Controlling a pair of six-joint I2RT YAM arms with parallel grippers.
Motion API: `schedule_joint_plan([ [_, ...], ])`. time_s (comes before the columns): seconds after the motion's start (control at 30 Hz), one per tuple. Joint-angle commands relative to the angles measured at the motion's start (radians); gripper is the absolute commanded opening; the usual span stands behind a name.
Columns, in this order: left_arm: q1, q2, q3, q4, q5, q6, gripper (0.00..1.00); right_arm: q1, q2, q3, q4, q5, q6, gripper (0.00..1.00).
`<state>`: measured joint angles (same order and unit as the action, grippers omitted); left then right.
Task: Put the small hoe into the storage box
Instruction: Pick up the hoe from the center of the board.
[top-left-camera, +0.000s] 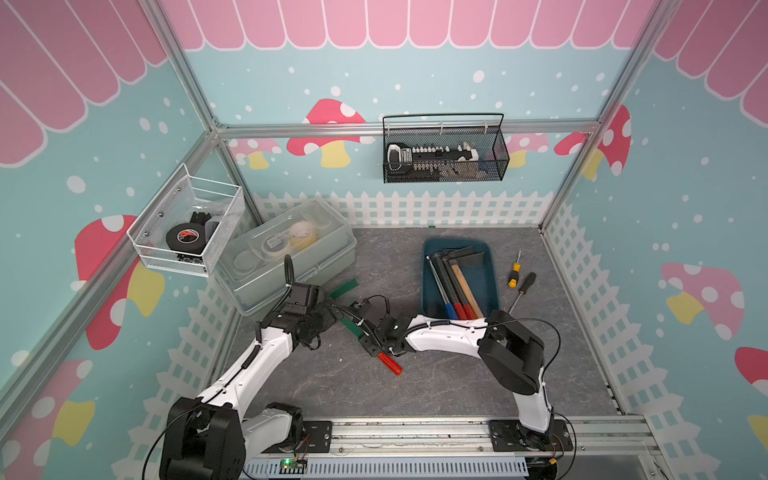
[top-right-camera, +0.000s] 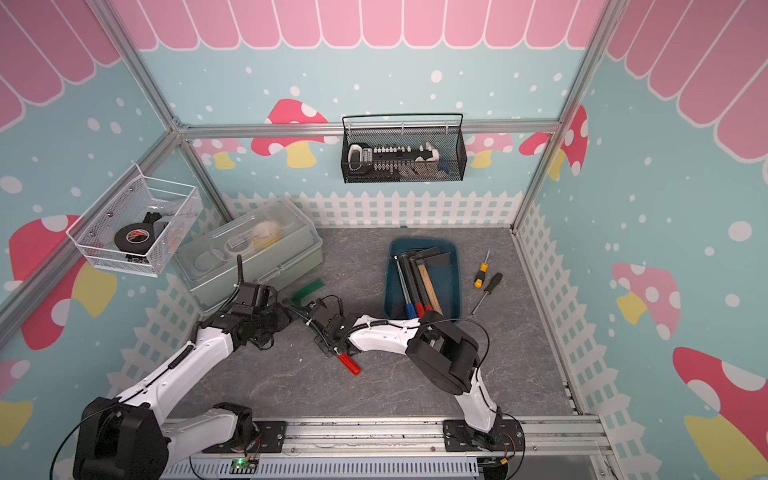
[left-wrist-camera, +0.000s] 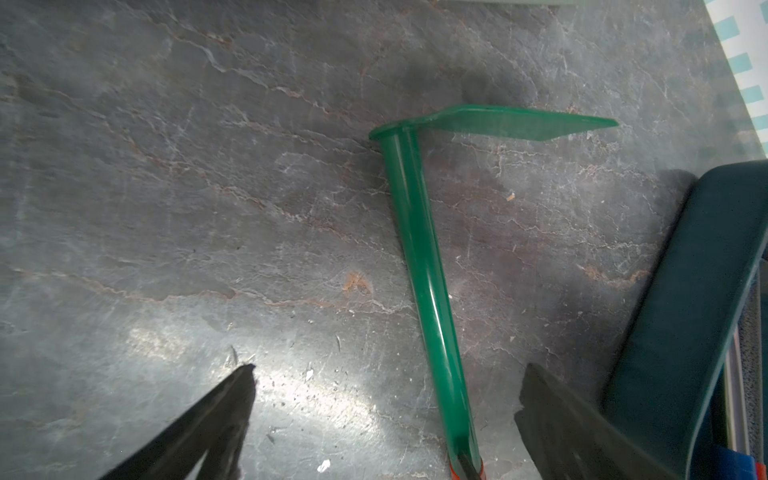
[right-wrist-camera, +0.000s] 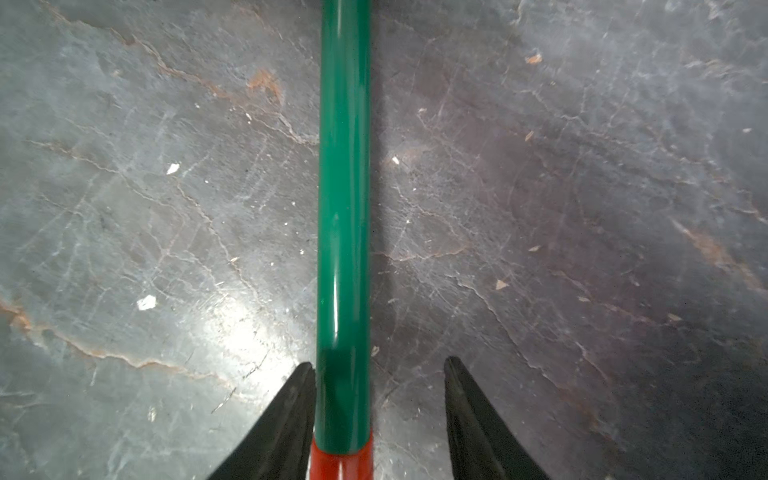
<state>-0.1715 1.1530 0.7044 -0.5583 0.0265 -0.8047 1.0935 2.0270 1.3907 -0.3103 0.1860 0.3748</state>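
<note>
Grey stone-look tabletop (top-left-camera: 415, 386) holds the small hoe (right-wrist-camera: 343, 208) lying flat, right gripper (right-wrist-camera: 379, 362) astride its green handle with jaws half-apart, seemingly poised to grasp, left gripper (left-wrist-camera: 388, 368) spread wide nearby, storage box (top-left-camera: 486, 282) at two o'clock.

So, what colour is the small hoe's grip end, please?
The grip is red; best in the right wrist view.

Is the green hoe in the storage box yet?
Out: green hoe lies on the tabletop beside the storage box, handle between open jaws of the right gripper.
</note>
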Motion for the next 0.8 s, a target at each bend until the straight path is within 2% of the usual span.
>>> schedule_joint_plan([
  [0.0,0.016,-0.02,-0.015,-0.017,-0.007,-0.01,0.99,0.011,0.027,0.04,0.01,-0.011,0.029,0.49],
  [0.77,0.027,-0.024,-0.029,-0.017,0.002,-0.011,0.99,0.019,0.145,0.08,0.031,0.021,0.083,0.38],
])
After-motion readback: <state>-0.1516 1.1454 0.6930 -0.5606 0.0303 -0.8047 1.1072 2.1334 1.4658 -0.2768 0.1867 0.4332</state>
